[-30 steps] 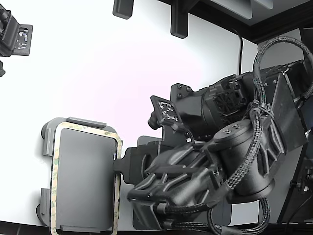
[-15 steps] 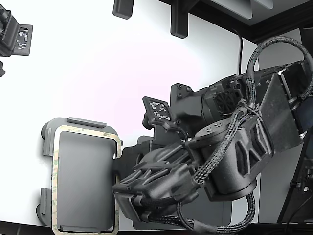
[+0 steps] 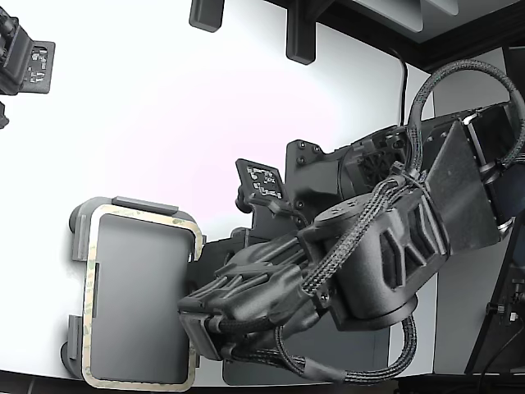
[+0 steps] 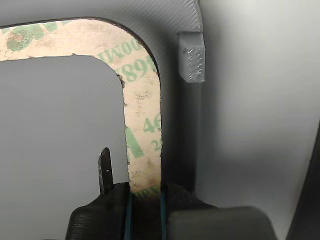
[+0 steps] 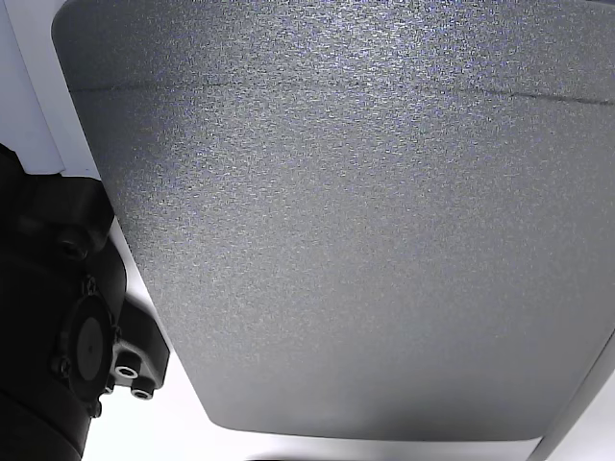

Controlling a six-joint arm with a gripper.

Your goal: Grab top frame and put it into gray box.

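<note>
The top frame [image 3: 141,217] is a thin, speckled beige ring with round corners. It lies flat on the gray box [image 3: 79,226], a light gray tray at about 8 o'clock in the exterior view.

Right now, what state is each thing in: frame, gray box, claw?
top frame: lying flat over the gray box, one long side running into the claw.
gray box: on the table, upright, frame on top.
claw: at the frame's edge, apparently gripping the strip; the contact itself is hidden.
</note>
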